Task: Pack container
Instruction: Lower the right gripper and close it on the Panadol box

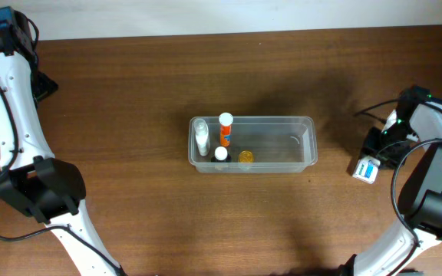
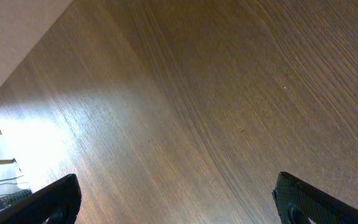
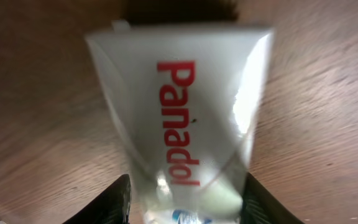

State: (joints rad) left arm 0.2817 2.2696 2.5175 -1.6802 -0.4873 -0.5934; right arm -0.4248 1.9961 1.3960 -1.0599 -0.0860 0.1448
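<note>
The clear plastic container (image 1: 301, 142) sits at the table's middle. Its left end holds a clear bottle (image 1: 201, 136), an orange bottle with a white cap (image 1: 225, 130), a small white-capped bottle (image 1: 220, 153) and a small yellow item (image 1: 245, 157). A white Panadol box (image 1: 366, 169) is up off the table at the far right. My right gripper (image 1: 377, 150) holds it. In the right wrist view the box (image 3: 179, 93) fills the gap between the fingers (image 3: 188, 202), which press on its sides. My left gripper (image 1: 43, 86) is open and empty at the far left, over bare wood (image 2: 176, 205).
The right half of the container holds nothing. Brown wood table all around. The table's far edge and a pale wall run along the top of the overhead view. The table's edge shows at the left of the left wrist view (image 2: 5, 81).
</note>
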